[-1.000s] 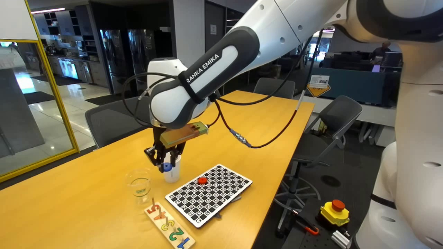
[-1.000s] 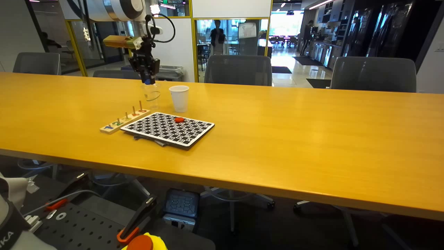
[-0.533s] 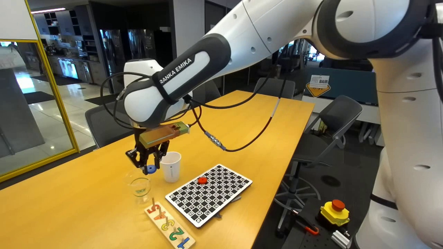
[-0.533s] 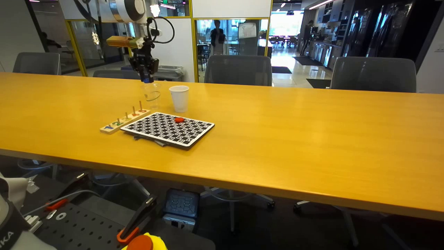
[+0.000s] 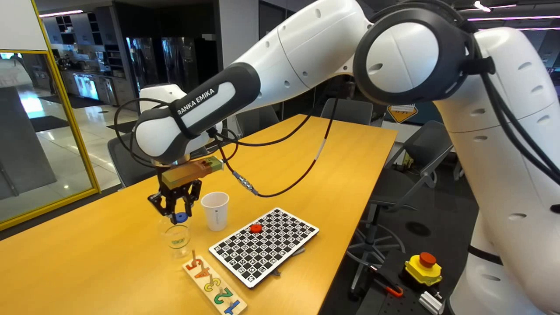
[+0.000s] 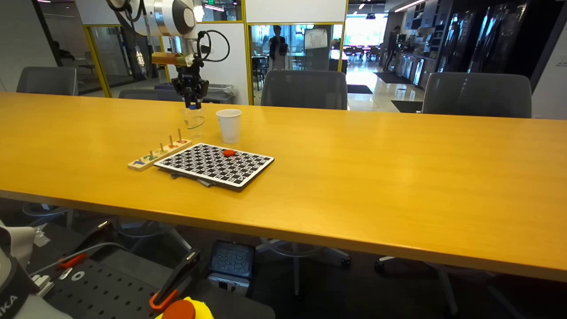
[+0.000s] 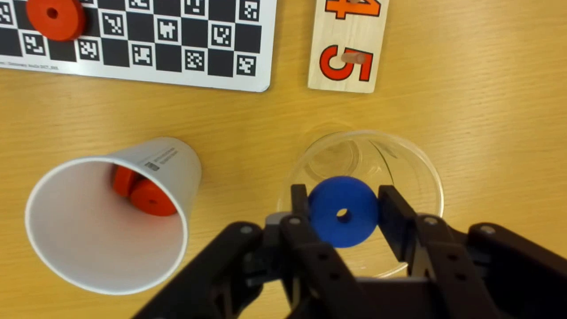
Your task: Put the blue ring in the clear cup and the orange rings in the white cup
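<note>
Have the blue ring [image 7: 343, 197] pinched in my gripper [image 7: 342, 207], over the mouth of the clear cup [image 5: 177, 242]; if I drift off-centre before release, the ring could clip the lip, tipping the cup or dropping beside it.

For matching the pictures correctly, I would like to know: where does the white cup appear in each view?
In an exterior view: white cup left of and below centre.
In an exterior view: white cup left of and above centre.
In the wrist view: white cup at lower left.
Shared landmark: the checkerboard with one orange ring on it.
</note>
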Robot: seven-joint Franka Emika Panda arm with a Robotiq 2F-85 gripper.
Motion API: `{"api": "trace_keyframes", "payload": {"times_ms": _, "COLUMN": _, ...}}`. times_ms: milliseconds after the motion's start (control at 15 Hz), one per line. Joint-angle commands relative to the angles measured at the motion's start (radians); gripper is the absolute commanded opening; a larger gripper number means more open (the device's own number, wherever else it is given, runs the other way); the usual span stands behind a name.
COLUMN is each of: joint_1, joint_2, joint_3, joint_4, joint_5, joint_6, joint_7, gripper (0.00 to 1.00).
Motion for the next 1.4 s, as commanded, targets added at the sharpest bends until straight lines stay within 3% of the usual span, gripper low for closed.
{"api": "trace_keyframes", "payload": {"times_ms": 0, "joint_1": 0.019, "joint_2": 0.074, "joint_3": -0.016, "joint_4": 0.136, "joint_5": -0.005, "joint_6": -0.075, "joint_7": -0.020, "gripper": 0.23}}
{"api": "trace_keyframes", "payload": {"times_ms": 67, "joint_1": 0.019, "joint_2": 0.083, "joint_3": -0.016, "joint_4": 0.151, "joint_5": -0.002, "joint_6": -0.085, "joint_7": -0.021, "gripper": 0.41}}
{"api": "trace_keyframes", "payload": {"times_ms": 133, "joint_1": 0.020, "joint_2": 0.090, "joint_3": -0.016, "joint_4": 0.163, "joint_5": -0.003, "joint_6": -0.096, "joint_7": -0.025, "gripper": 0.68}}
{"api": "trace_keyframes", "payload": {"times_ms": 200, "joint_1": 0.023, "joint_2": 0.097, "joint_3": -0.019, "joint_4": 0.176, "joint_5": -0.005, "joint_6": -0.107, "joint_7": -0.022, "gripper": 0.69}}
{"api": "trace_keyframes", "payload": {"times_ms": 467, "joint_1": 0.025, "joint_2": 0.068, "joint_3": -0.032, "joint_4": 0.151, "joint_5": -0.013, "joint_6": -0.101, "joint_7": -0.010, "gripper": 0.97}}
{"api": "trace_keyframes", "payload": {"times_ms": 800, "joint_1": 0.013, "joint_2": -0.027, "joint_3": -0.060, "joint_4": 0.036, "joint_5": -0.020, "joint_6": -0.047, "joint_7": 0.014, "gripper": 1.00}}
{"api": "trace_keyframes", "payload": {"times_ms": 1333, "joint_1": -0.062, "joint_2": -0.238, "joint_3": -0.117, "joint_4": -0.280, "joint_5": -0.019, "joint_6": 0.073, "joint_7": 0.027, "gripper": 1.00}}
